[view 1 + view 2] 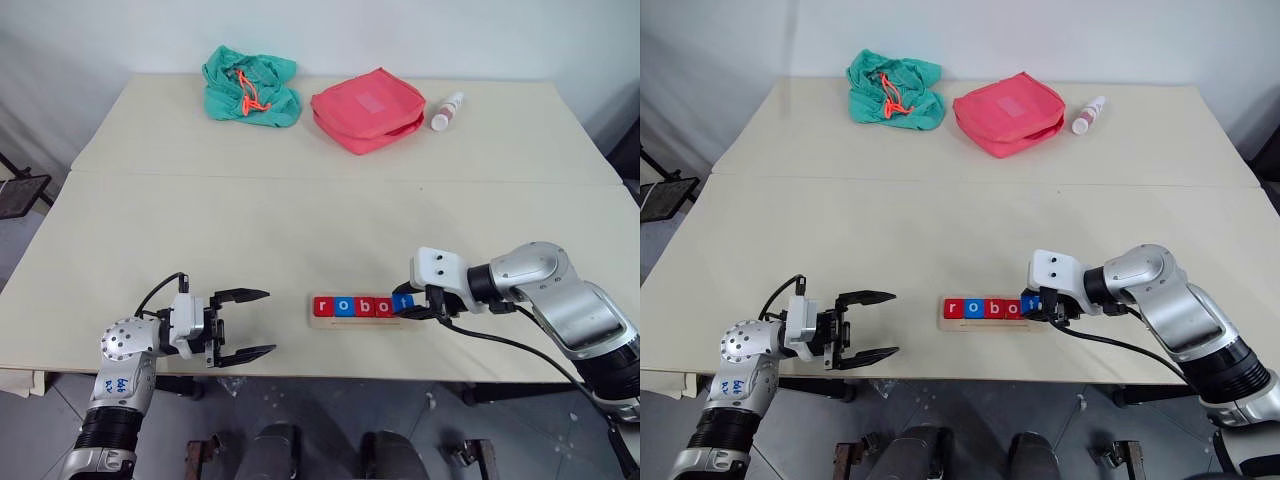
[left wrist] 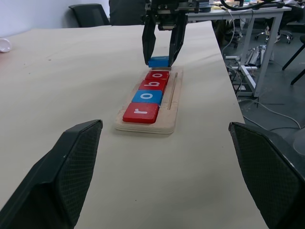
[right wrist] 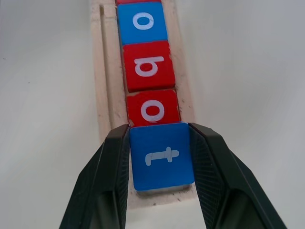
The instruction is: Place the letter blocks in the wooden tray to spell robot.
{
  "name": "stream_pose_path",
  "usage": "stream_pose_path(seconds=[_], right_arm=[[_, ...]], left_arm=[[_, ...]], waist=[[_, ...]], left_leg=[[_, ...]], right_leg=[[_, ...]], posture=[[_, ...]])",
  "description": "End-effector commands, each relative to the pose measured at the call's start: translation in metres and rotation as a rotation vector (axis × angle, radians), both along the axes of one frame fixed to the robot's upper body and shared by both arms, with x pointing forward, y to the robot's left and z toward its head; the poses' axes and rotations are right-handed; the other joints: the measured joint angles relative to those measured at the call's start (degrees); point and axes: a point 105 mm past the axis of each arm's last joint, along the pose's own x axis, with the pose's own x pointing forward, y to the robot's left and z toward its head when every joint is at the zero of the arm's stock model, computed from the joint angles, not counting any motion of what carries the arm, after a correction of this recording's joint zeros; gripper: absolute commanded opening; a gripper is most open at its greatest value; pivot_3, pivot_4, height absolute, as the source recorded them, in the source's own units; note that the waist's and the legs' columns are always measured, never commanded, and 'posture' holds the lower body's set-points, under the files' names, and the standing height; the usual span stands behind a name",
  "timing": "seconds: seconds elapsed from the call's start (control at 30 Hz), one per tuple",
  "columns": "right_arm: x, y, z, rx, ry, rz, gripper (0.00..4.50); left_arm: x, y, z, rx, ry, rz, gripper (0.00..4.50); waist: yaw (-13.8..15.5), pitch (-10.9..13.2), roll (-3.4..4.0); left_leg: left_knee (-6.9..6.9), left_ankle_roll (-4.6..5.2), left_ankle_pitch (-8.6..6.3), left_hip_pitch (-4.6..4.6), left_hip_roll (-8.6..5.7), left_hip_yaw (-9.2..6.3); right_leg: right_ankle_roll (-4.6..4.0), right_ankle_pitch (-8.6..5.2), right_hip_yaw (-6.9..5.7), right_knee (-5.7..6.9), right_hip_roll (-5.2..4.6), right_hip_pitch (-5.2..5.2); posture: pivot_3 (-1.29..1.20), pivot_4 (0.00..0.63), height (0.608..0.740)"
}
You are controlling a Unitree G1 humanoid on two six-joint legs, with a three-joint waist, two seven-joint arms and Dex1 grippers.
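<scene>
**Caller:** What's hard to see from where you stand?

**Me:** Plenty! From my head, the blue t block [image 3: 162, 156] is partly hidden between the fingers of my right claw [image 1: 413, 306], though much of its blue top is showing. My right wrist camera cuts the wooden tray [image 3: 102, 90] off at its far end, so the red r block [image 1: 322, 306] has to be read from the head or the left wrist. Whether the t is fully seated in the tray or hovering just above it, I cannot tell.

**Caller:** And the tray itself?

**Me:** It lies near the front edge of the bench [image 1: 300, 220], about midway along it. In it sit the r, the blue o block [image 1: 344, 307], the red b block [image 1: 365, 307] and the red o block [image 1: 384, 308], side by side and touching. The t is at the right end, just against the red o.

**Caller:** Your right arm?

**Me:** It reaches in from the right, wrist bent, claw angled down and to the left, fingers clamped on the two sides of the t block.

**Caller:** The left?

**Me:** My left claw [image 1: 243, 324] hangs over the front edge, level, pointing right at the tray, well apart from it, fingers spread wide with nothing between them.

**Caller:** Anything at the back?

**Me:** A green cloth bag [image 1: 250, 86], a pink-red pouch [image 1: 367, 109] and a small white bottle [image 1: 446, 110] along the far edge.
</scene>
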Motion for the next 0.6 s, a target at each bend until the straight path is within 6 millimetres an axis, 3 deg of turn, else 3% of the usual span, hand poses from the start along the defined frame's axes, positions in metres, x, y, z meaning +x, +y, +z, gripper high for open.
stream_pose_path(seconds=[0.03, 0.23, 0.53, 0.6], right_arm=[[0.001, -0.003, 0.006, 0.003, -0.030, -0.001, 1.43], [-0.001, -0.005, 0.002, -0.007, -0.023, -0.004, 1.43], [0.000, -0.011, 0.011, 0.001, -0.045, -0.032, 4.49], [-0.003, -0.010, 0.018, 0.019, -0.054, -0.036, 4.49]], left_arm=[[0.001, 0.003, 0.009, -0.002, -0.045, 0.002, 4.50], [0.002, 0.002, 0.009, -0.001, -0.047, 0.000, 4.50], [0.004, 0.003, 0.009, -0.001, -0.046, 0.002, 4.50], [0.005, 0.003, 0.009, -0.003, -0.048, 0.002, 4.50]], waist=[[0.0, 0.0, 0.00], [0.0, 0.0, 0.00], [0.0, 0.0, 0.00], [0.0, 0.0, 0.00]], left_leg=[[0.00, 0.00, 0.00, 0.00, 0.00, 0.00], [0.00, 0.00, 0.00, 0.00, 0.00, 0.00], [0.00, 0.00, 0.00, 0.00, 0.00, 0.01], [0.00, 0.00, 0.00, 0.00, 0.00, 0.01]], right_leg=[[0.00, 0.00, 0.00, 0.00, 0.00, 0.00], [0.00, 0.00, 0.00, 0.00, 0.00, 0.00], [0.00, 0.00, -0.01, 0.00, 0.00, 0.00], [0.00, 0.00, 0.00, 0.00, 0.00, 0.00]], posture=[[0.00, 0.150, 0.740], [0.00, 0.150, 0.740], [0.00, 0.150, 0.740], [0.00, 0.150, 0.740]])
